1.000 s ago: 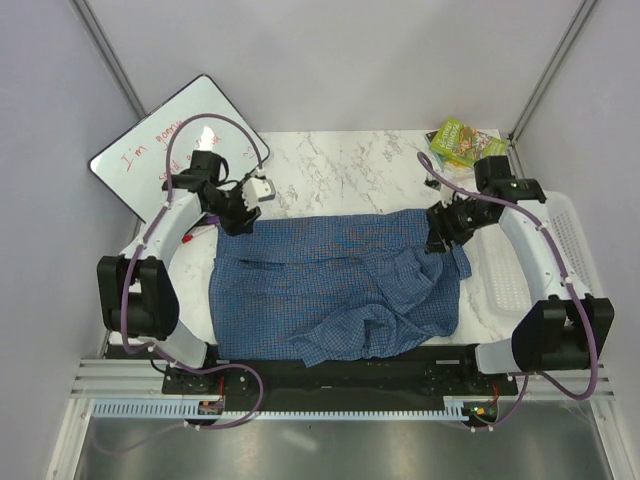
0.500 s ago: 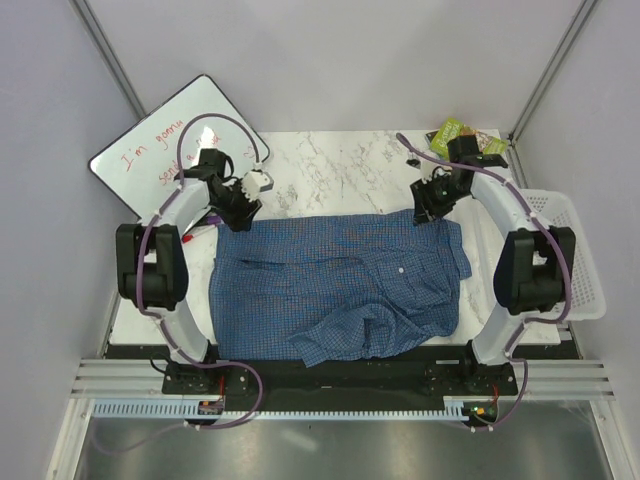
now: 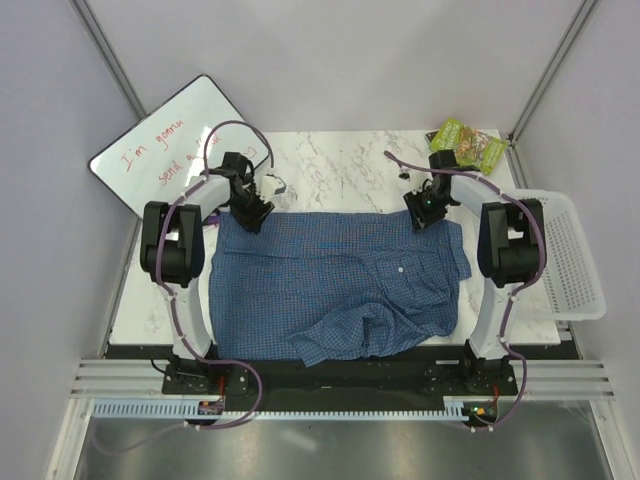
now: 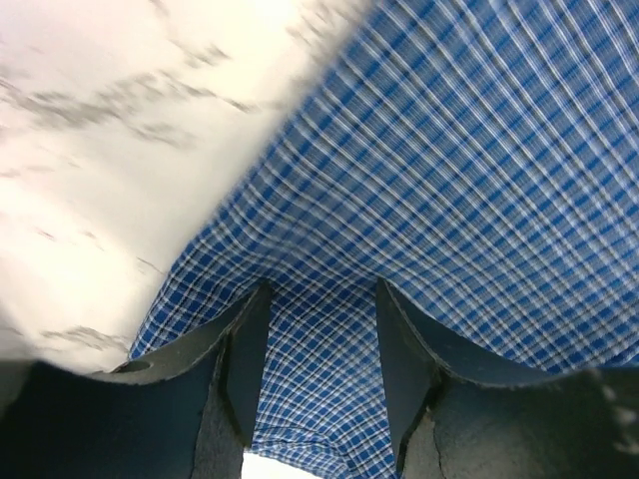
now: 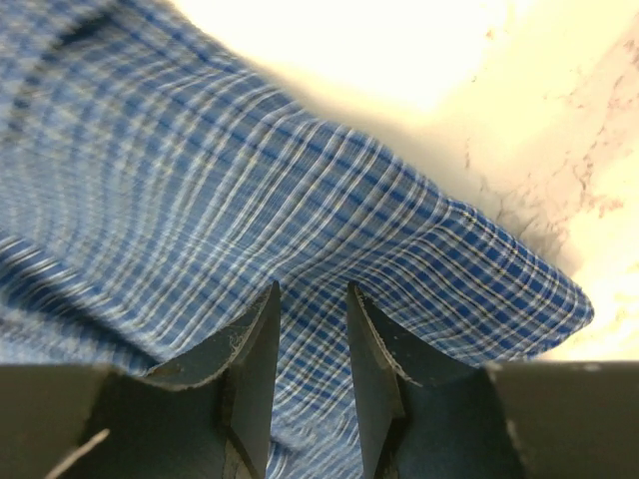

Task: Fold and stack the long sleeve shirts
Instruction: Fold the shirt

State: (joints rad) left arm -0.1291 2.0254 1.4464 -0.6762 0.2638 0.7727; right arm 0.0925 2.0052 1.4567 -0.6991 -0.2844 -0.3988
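Observation:
One blue checked long sleeve shirt (image 3: pixel 320 265) lies spread across the marble table (image 3: pixel 340 165), with a crumpled sleeve (image 3: pixel 365 328) at its near edge. My left gripper (image 3: pixel 256 212) is at the shirt's far left corner, and my right gripper (image 3: pixel 422 213) is at its far right corner. In the left wrist view the jaws (image 4: pixel 319 291) have checked cloth (image 4: pixel 479 180) between them, with the cloth edge running through the gap. In the right wrist view the jaws (image 5: pixel 312 289) stand narrowly apart with cloth (image 5: pixel 180 190) drawn up between them.
A white mesh basket (image 3: pixel 568 250) stands at the right table edge. A whiteboard with red writing (image 3: pixel 165 150) leans at the far left. Green packets (image 3: pixel 465 142) lie at the far right corner. Bare marble lies beyond the shirt's far edge.
Both grippers moved down onto the shirt's far corners. The bunched right side has spread flat and the far edge now lies straight.

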